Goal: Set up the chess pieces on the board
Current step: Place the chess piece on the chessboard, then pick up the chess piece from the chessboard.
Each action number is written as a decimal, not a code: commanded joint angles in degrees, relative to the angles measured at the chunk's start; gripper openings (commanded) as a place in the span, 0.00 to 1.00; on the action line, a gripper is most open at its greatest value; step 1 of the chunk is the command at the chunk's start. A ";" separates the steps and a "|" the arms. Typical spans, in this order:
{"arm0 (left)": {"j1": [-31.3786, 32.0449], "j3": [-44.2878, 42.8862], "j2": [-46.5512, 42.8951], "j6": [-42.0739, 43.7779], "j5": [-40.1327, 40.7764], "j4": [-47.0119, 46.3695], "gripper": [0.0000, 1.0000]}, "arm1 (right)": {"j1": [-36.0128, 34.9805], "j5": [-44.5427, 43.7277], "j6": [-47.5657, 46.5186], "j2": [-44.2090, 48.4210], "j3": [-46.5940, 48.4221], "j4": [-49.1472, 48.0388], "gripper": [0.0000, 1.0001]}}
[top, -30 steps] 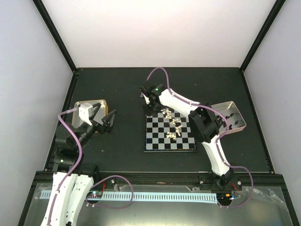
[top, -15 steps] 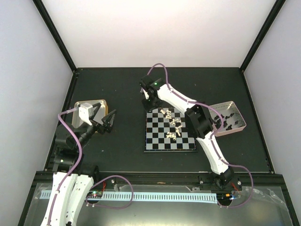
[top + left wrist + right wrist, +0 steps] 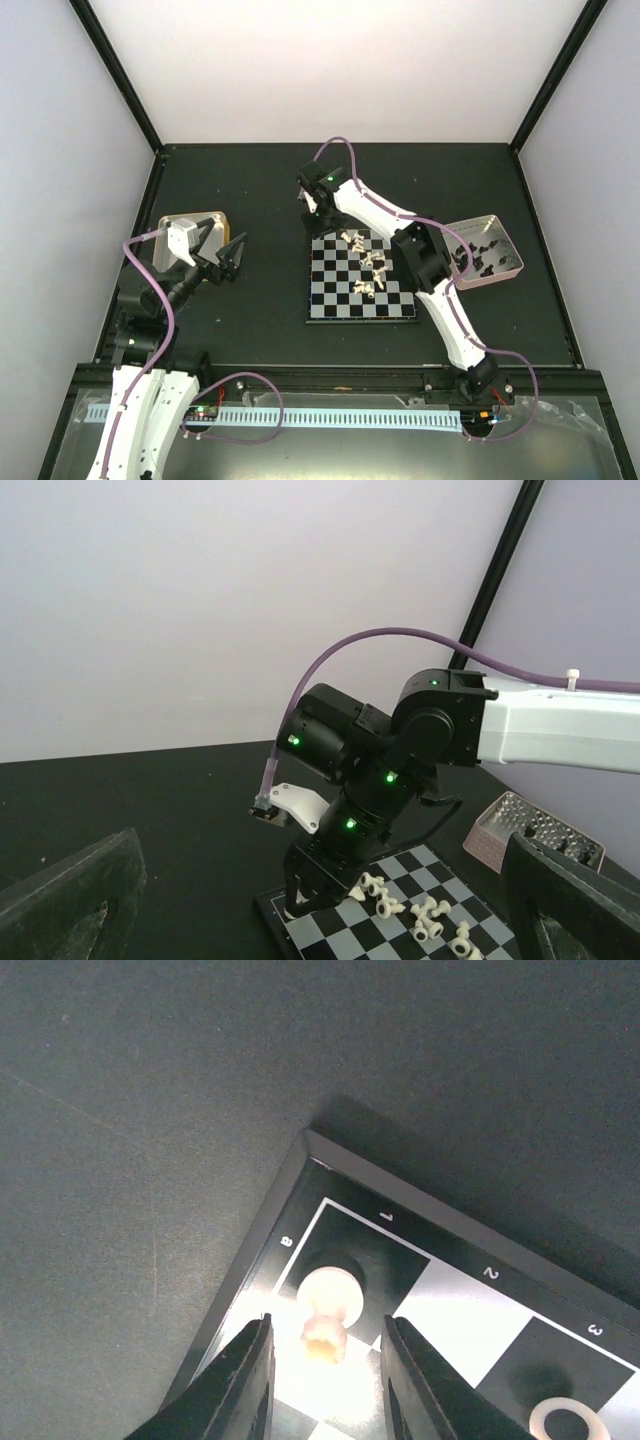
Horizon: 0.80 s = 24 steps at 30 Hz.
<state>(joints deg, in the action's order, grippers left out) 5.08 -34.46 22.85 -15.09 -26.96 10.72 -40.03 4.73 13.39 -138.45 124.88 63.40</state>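
Right wrist, right claw (image 3: pixel 328 1325) has parted narrowly around corner chess piece (image 3: pixel 330 1300), left claw (image 3: pixel 238 258) wide

The board (image 3: pixel 361 278) lies about the middle of the table (image 3: pixel 250 190), with the left tray (image 3: pixel 205 220) well apart on its left and the right tray (image 3: pixel 508 240) near its right side, small pieces lying in that one. Most of the chess pieces (image 3: pixel 365 262) lie clustered on the board's far half. The corner piece (image 3: pixel 330 1295) stands on the far-left corner square, between the parted fingers of the right gripper (image 3: pixel 328 1322), apart from both.
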 commanded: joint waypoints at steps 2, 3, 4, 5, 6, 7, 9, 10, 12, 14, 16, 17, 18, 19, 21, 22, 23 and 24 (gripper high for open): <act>-0.34 -0.57 -0.24 0.55 0.52 0.00 0.99 | 0.82 -1.28 2.11 7.59 -5.89 -6.04 0.31; -0.37 -0.61 -0.22 0.49 0.51 -0.02 0.99 | 1.02 -1.95 2.61 9.40 -7.66 -7.33 0.32; -0.35 -0.61 -0.18 0.42 0.55 0.00 0.99 | 1.46 -2.79 3.25 11.24 -10.37 -8.54 0.32; -0.35 -0.49 -0.25 0.39 0.46 -0.06 0.99 | 1.91 -3.63 3.67 13.08 -12.69 -9.80 0.33; -0.36 -0.52 -0.14 0.33 0.42 -0.08 0.99 | 2.30 -4.30 3.83 15.04 -15.14 -11.35 0.33; -0.35 -0.48 -0.09 0.35 0.43 -0.15 0.99 | 2.75 -4.74 3.80 16.88 -17.82 -13.23 0.33; -0.34 -0.48 0.06 0.10 0.53 -0.32 0.99 | 3.71 -4.80 3.42 19.53 -22.17 -15.44 0.33; -0.39 -0.51 0.19 0.01 0.53 -0.34 0.99 | 4.31 -4.61 3.00 20.13 -23.81 -15.87 0.33; -0.35 -0.52 0.47 -0.70 0.75 -0.46 0.99 | 4.78 -4.22 1.86 20.30 -25.71 -15.62 0.33; -0.34 -0.59 1.01 -2.84 1.79 -0.46 0.99 | 4.93 -4.00 0.63 19.81 -27.11 -15.56 0.32; -0.34 -1.03 1.86 -4.42 3.07 0.45 0.99 | 4.93 -3.54 -0.40 19.32 -28.17 -15.90 0.32; -0.36 -1.45 2.36 -5.32 4.05 1.19 0.99 | 4.89 -3.51 -0.80 19.06 -28.54 -15.90 0.32; -0.38 -1.68 2.79 -5.95 4.55 1.63 0.99 | 4.92 -3.27 -1.27 18.82 -28.75 -15.93 0.32; -0.34 -1.74 3.06 -6.15 4.58 1.72 0.99 | 4.96 -2.98 -1.67 18.37 -28.85 -16.01 0.31; -0.38 -1.54 3.33 -6.35 4.00 1.34 0.99 | 4.90 -2.31 -2.45 17.68 -28.77 -16.04 0.31; -0.34 -1.50 3.29 -6.25 3.84 1.26 0.99 | 4.91 -2.13 -2.76 17.21 -28.62 -15.90 0.31; -0.38 -1.53 3.37 -6.08 3.95 1.42 0.99 | 4.91 -1.91 -3.25 16.88 -28.49 -15.85 0.31; -0.34 -1.70 3.48 -5.85 4.20 1.79 0.99 | 4.93 -1.76 -3.54 16.44 -28.34 -15.77 0.30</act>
<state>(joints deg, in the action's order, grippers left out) 5.06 -34.48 26.17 -19.90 -24.08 11.55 -35.00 2.00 12.27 -120.77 95.92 48.71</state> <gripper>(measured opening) 0.989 0.309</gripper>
